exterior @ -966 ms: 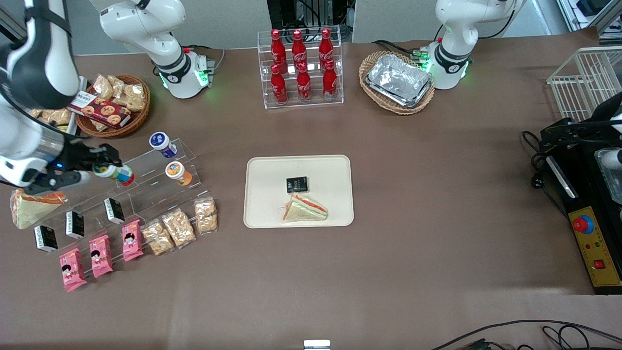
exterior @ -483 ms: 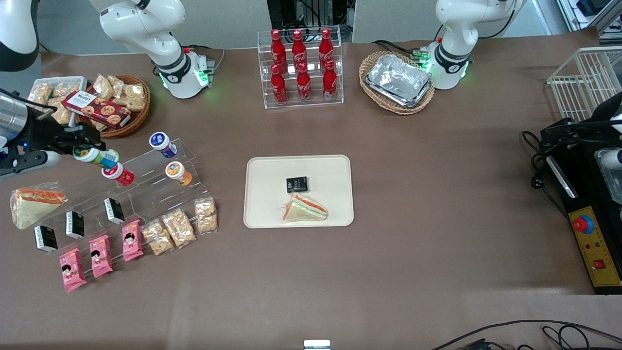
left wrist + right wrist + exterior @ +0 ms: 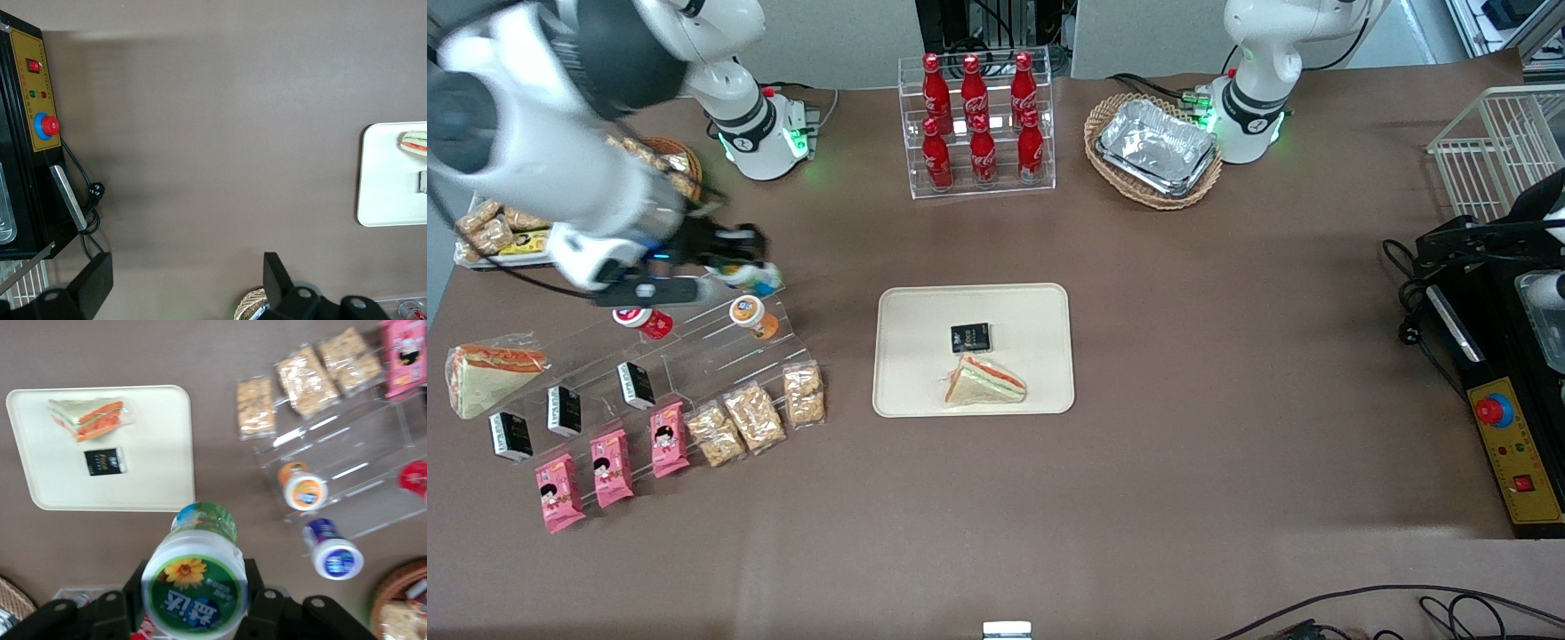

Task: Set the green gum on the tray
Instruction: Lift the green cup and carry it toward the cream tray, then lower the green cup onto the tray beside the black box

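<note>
The green gum (image 3: pixel 754 278) is a small bottle with a green lid, and my right gripper (image 3: pixel 740 274) is shut on it. I hold it in the air above the clear stepped rack (image 3: pixel 694 351), toward the working arm's end of the table from the tray. In the right wrist view the gum (image 3: pixel 195 587) sits between the black fingers (image 3: pixel 261 603), lid toward the camera. The cream tray (image 3: pixel 911 307) lies flat at the table's middle and also shows in the right wrist view (image 3: pixel 153 480). It holds a wrapped sandwich (image 3: pixel 985 382) and a black packet (image 3: pixel 970 337).
On the rack lie an orange-lidded bottle (image 3: pixel 749 316), a red-lidded bottle (image 3: pixel 640 320) and a blue-lidded bottle (image 3: pixel 337 558). Snack packets (image 3: pixel 751 416) lie in front of it. A cola bottle stand (image 3: pixel 978 124) and a basket of foil trays (image 3: pixel 1156 147) stand farther from the camera.
My right gripper has lifted the green gum off the rack, swung out toward the working arm's end, then moved back over the rack toward the tray.
</note>
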Motion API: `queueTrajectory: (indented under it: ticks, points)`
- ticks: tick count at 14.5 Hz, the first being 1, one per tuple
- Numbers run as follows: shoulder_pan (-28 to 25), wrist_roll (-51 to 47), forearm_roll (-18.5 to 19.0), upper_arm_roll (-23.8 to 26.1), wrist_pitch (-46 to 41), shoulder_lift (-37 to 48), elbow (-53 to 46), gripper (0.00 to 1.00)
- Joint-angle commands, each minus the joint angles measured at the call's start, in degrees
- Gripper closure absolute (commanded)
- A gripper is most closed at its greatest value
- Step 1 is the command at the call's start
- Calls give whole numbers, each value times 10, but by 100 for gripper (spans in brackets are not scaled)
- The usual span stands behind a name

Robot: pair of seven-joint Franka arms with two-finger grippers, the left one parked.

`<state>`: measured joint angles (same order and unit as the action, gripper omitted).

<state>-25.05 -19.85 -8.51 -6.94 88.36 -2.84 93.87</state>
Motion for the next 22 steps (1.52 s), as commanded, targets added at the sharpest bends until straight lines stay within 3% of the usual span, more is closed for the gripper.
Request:
queueTrajectory:
  ticks: [1,4,7,13,20,21,22]
  points:
    - [-58,-65,-6,-3,97,-39,44,83]
    - [-111,-121,-3,-4,260,-49,152,83]
    - [-128,-121,-3,-4,375,-70,224,83]
    - [-151,-128,-5,-2,512,-148,290,83]
    - [-168,-135,-5,-1,560,-187,293,81]
    - [-168,-135,-5,-1,563,-189,293,79]
    - [-166,-136,-6,-1,562,-188,293,60]
